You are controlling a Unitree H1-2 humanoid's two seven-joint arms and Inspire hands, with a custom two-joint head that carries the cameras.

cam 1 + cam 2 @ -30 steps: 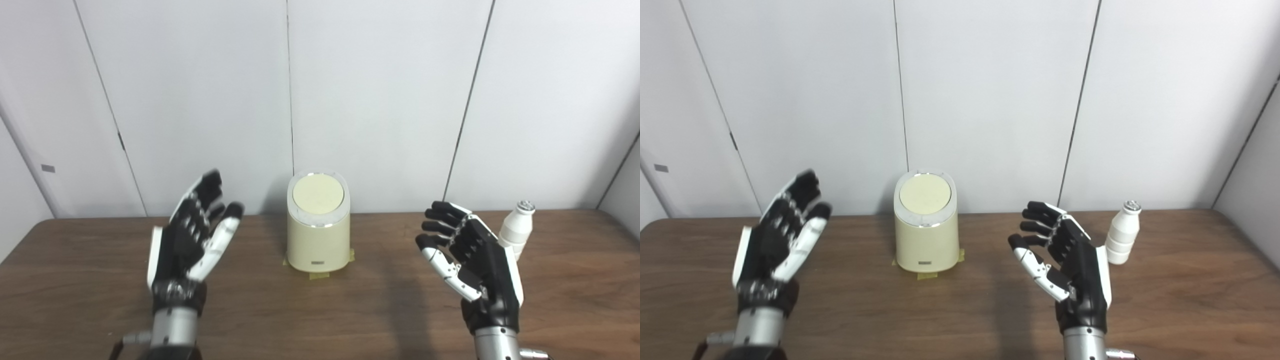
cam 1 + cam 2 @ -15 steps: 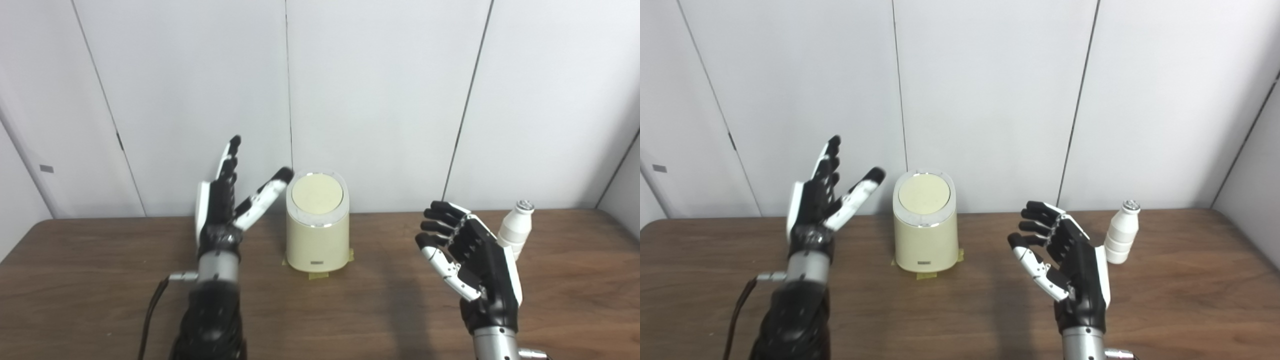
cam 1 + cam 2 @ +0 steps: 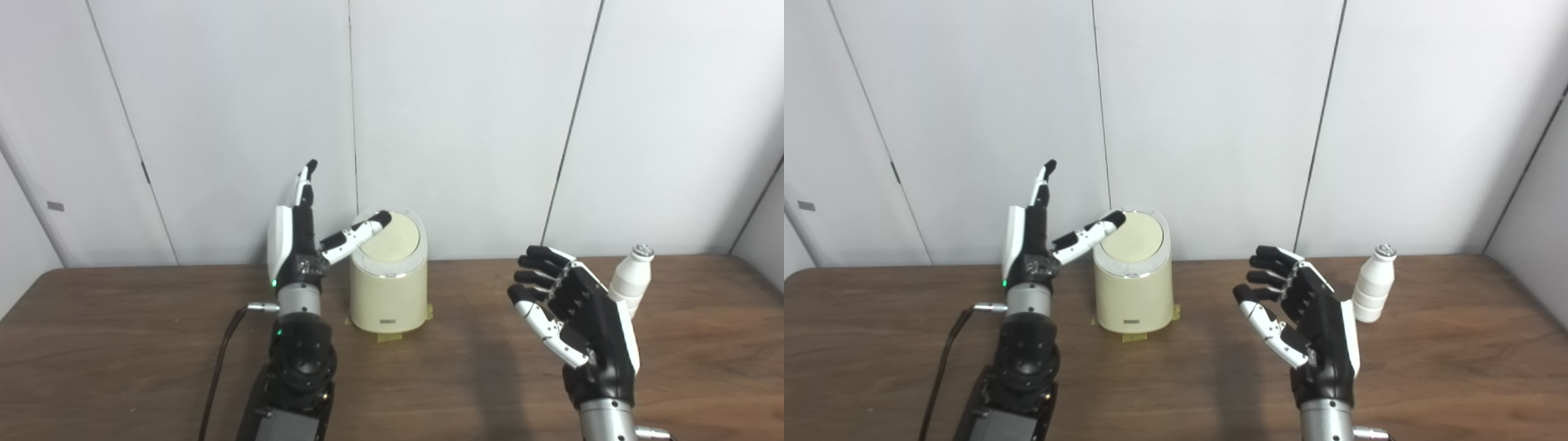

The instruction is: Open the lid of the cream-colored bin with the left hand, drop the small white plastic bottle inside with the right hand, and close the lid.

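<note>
So I'm right at the start of this one. My left hand (image 3: 300, 245) is up beside the cream-colored bin (image 3: 389, 288), fingers spread and holding nothing, with the thumb reaching across to the left edge of the lid (image 3: 395, 236); I can't tell whether the tip is actually pressing on it or just above it. The lid looks closed, lying flat in its ring, so I judge the first step as begun but not achieved.

My right hand (image 3: 1307, 324) hangs above the counter (image 3: 1458, 367) to the right of the bin, palm turned inward, fingers loosely curled but apart, empty. The small white plastic bottle (image 3: 1375, 285) stands upright on the counter just beyond and to the right of that hand, not touched as far as I can see, well apart from the bin.

The bin itself sits near the back edge of the counter, by the wall, with what looks like tape under its base.

By my reckoning everything is left: get the lid open, pick up the bottle, carry it over and drop it in, then shut the lid.
</note>
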